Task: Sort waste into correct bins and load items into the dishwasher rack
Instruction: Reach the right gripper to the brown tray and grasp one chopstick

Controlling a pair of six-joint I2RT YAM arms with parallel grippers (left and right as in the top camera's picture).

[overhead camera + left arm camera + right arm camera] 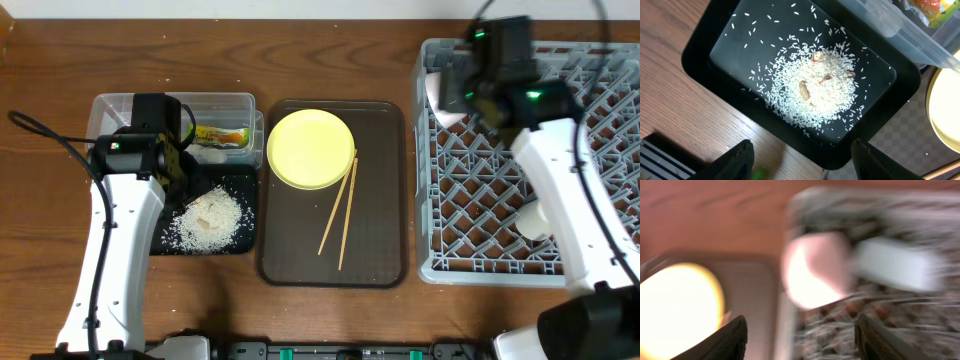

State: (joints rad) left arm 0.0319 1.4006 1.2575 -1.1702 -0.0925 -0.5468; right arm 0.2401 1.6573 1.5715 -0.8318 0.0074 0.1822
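Closest to the robot's side of the table, just left of the dark brown serving tray (380, 250), sits the black tray (247, 185), its short side almost against the serving tray's edge. The rice (208, 218) is heaped in the middle of it with stray grains scattered toward the walls. The left wrist view picks out a few small brownish scraps on the heap. The left gripper (802, 167) hangs over the near end of that black tray, its fingers (732, 162) well apart and nothing between them.

On the serving tray itself, the chopsticks (340, 215) lie in a narrow V, their joined ends pointing away and right at the rim of the yellow plate (311, 148). The plate lies flat in the tray's far left corner.

Just right of the serving tray stands the dishwasher rack (470, 190). A small pale cup (533, 218) rests on its grid, well away from the tray, half hidden by the right arm.

Further back, left of the serving tray, is the clear tub (228, 102). The snack wrapper (222, 135) lies inside it, at the end nearest the serving tray.

Farthest off, the white bowl (437, 95) is tipped on its side in the rack corner beside the serving tray's far right corner. The right gripper (800, 345) is above that corner. Its view is badly blurred, but the fingers (735, 340) stand apart, holding nothing.
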